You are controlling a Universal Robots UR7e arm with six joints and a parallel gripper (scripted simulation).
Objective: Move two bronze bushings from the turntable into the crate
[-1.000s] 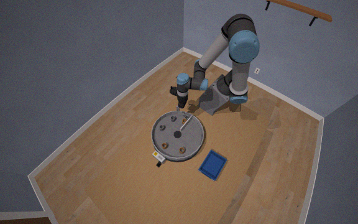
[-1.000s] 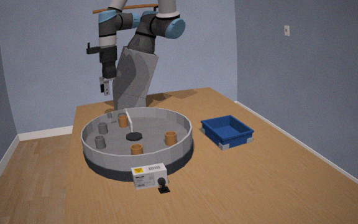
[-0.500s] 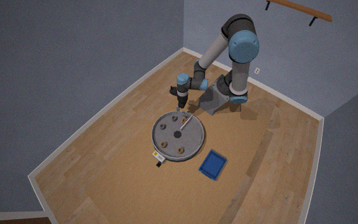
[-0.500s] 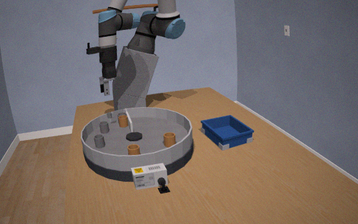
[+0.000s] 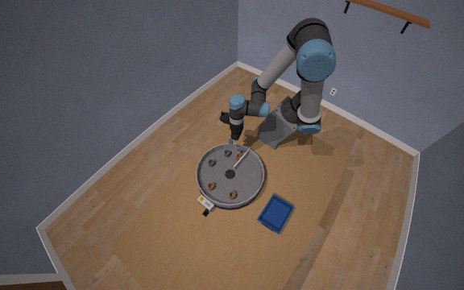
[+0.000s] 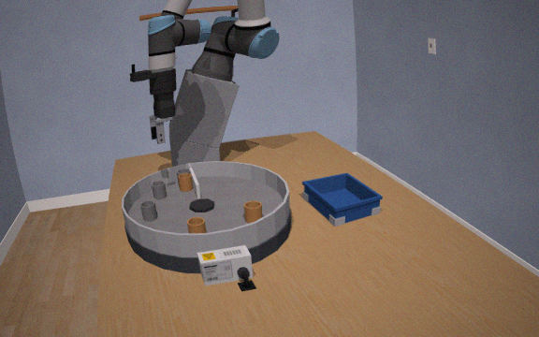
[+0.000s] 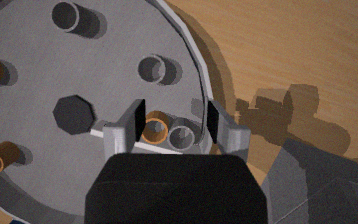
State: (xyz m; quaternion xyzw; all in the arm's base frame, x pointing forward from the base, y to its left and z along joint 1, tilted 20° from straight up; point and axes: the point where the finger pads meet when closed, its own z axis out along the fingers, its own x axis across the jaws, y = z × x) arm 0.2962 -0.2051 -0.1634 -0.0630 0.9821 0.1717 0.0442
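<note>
The fingers are wide apart and hold nothing. The gripper (image 5: 234, 142) (image 6: 158, 130) (image 7: 176, 112) is up above the edge of the turntable (image 5: 259, 183) (image 6: 208, 238) (image 7: 25, 50). Three bronze bushings sit on the turntable. One bronze bushing (image 5: 239, 155) (image 6: 185, 183) (image 7: 154, 133) is right beside a gray bushing (image 7: 181, 139), near the white bar (image 5: 242, 159) (image 6: 195, 182) (image 7: 159, 148). The blue crate (image 5: 275, 213) (image 6: 342, 192) is apart from the turntable, with no bushings in it.

Blue-gray walls (image 5: 135, 60) (image 6: 405, 103) with white baseboards (image 5: 143, 138) (image 6: 68, 200) meet a plank floor (image 5: 79, 209) (image 6: 59, 262) in a dimly lit room, where a wooden rail (image 5: 393, 14) (image 6: 204, 10) hangs on brackets.
</note>
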